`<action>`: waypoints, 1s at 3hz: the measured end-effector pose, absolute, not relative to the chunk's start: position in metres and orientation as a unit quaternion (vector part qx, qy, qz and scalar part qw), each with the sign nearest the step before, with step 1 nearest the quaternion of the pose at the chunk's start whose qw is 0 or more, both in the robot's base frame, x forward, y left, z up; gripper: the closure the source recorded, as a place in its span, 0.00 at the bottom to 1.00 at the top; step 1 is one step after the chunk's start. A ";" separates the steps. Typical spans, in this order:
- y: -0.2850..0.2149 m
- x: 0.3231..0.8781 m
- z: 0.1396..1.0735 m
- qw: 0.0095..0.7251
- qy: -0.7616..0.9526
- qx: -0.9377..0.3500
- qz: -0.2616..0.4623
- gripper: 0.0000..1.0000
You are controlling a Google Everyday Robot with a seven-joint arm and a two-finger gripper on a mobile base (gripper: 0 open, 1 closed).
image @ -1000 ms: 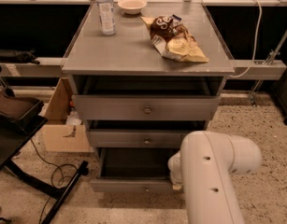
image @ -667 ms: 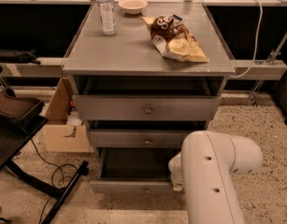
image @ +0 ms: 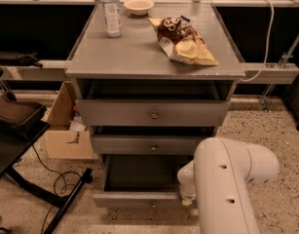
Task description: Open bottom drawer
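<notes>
Shows bottom drawer standing well open (grey interior visible). Places gripper at its front right corner, mostly behind white arm; cannot tell if clenched or released.

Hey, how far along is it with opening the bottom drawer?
Mostly done: the bottom drawer stands pulled out well past the middle drawer, its grey interior showing. In hand: the gripper sits at the drawer front's right end, largely hidden behind the white arm. Left: perhaps a little more pull, then withdrawing.
</notes>
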State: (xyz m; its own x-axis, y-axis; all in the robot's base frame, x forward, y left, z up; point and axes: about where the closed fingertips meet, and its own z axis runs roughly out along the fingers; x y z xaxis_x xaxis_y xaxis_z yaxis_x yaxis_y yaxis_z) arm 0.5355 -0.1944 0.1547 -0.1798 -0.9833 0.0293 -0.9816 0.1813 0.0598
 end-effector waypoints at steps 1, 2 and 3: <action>-0.194 0.535 0.155 0.030 -0.768 0.640 -0.014 1.00; -0.201 0.509 0.153 0.043 -0.772 0.634 -0.033 1.00; -0.200 0.509 0.154 0.043 -0.772 0.634 -0.033 1.00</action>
